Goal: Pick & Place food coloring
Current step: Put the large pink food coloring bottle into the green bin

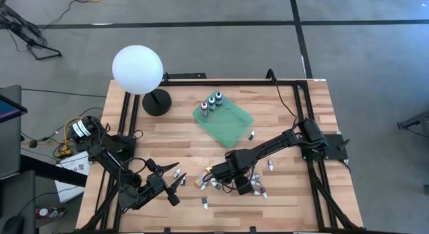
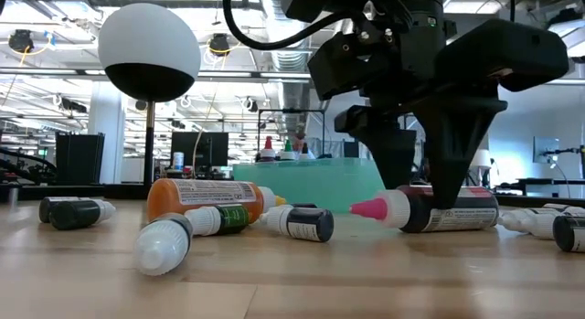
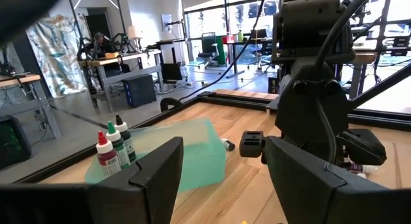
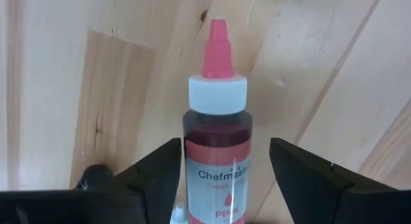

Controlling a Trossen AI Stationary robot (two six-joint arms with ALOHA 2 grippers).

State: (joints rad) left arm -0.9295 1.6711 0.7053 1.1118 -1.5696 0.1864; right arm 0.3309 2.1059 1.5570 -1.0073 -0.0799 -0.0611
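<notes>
A pink food coloring bottle (image 4: pixel 217 140), dark-bodied with a white collar and a pink tip, lies on its side on the wooden table (image 4: pixel 58 89). My right gripper (image 4: pixel 223 161) points down over it, open. Its two fingers stand on either side of the bottle's body, also in the low view (image 2: pixel 422 186). I cannot see them gripping it. My left gripper (image 3: pixel 221 179) waits open and level near the table's front left (image 1: pixel 175 187). Three bottles (image 1: pixel 212 102) stand upright on the green tray (image 1: pixel 231 127).
Several loose bottles lie on their sides around the right gripper, among them an orange one (image 2: pixel 201 196) and a white-capped one (image 2: pixel 164 241). More lie apart from these (image 1: pixel 203 204) (image 1: pixel 271 165). The white globe lamp (image 1: pixel 137 70) stands at the far left.
</notes>
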